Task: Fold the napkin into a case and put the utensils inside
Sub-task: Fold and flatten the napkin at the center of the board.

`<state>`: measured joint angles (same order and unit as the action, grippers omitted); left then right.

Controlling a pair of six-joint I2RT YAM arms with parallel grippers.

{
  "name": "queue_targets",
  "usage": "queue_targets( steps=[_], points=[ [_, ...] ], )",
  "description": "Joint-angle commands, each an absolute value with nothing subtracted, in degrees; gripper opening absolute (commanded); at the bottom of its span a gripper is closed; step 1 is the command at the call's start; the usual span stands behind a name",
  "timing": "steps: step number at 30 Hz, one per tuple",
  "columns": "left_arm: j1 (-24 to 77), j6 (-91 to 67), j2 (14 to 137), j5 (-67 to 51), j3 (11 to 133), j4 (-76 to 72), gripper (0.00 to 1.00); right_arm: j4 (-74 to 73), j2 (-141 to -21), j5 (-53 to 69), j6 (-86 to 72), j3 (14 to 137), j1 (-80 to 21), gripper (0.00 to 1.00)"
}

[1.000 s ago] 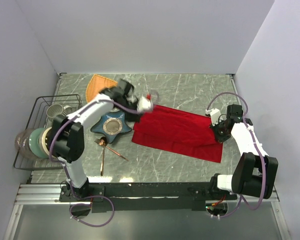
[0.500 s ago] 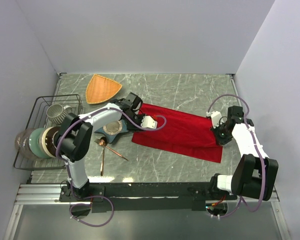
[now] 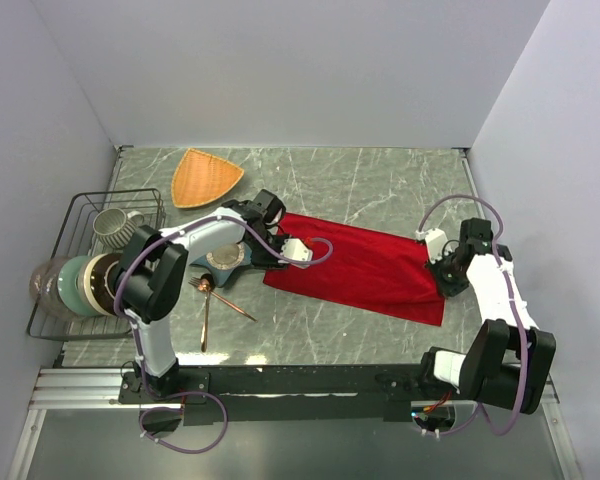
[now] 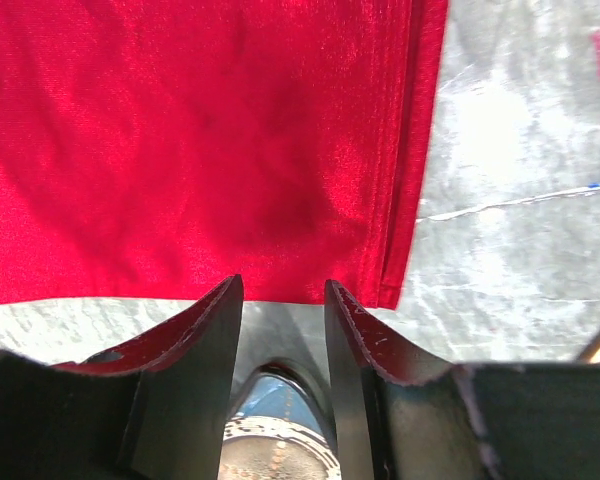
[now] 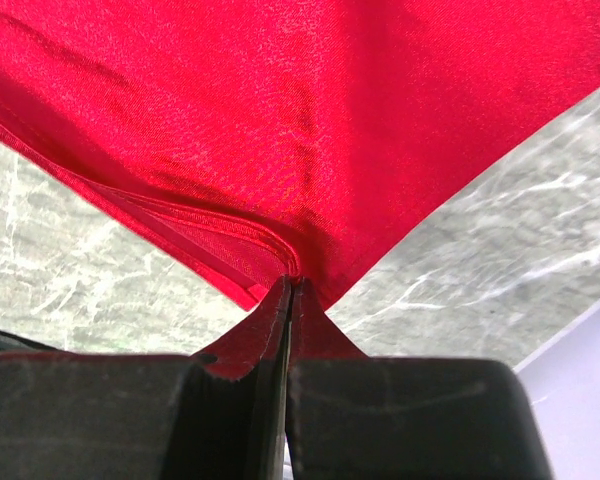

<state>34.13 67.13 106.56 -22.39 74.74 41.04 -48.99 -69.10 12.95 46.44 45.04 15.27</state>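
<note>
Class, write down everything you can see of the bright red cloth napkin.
The bright red cloth napkin is plain, shiny fabric, folded into layers and lying flat as a slanted rectangle on the grey marble table. The right gripper pinches its right corner; the left gripper stands open at its left edge.

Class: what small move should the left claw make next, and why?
Probably lower and close the left claw on the edge of the bright red fabric napkin: its jaws stand open and empty, while the right claw pinches another corner.

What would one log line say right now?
left claw: open, at napkin edge | right claw: shut on napkin corner | utensils: on table, outside napkin
</note>
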Motion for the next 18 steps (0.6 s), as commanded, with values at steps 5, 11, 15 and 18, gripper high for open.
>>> queue_targets(
  steps=[5, 11, 15, 18],
  points=[
    [34.4, 65.7, 102.1, -26.8, 73.3, 41.9, 0.44, -49.0, -68.1, 12.2, 47.3, 43.2, 15.6, 0.0],
    [34.5, 64.3, 102.0, -27.6, 73.6, 42.2, 0.45, -48.3, -68.6, 11.2, 48.5, 41.7, 15.6, 0.0],
    [34.4, 63.8, 101.5, -27.8, 73.1, 41.9, 0.46, -48.7, -69.2, 10.8, 48.9, 41.7, 15.6, 0.0],
    [34.5, 63.4, 101.2, -28.0, 73.0, 41.9, 0.47, -49.0, -68.8, 10.7, 49.4, 41.3, 15.7, 0.07]
  ],
)
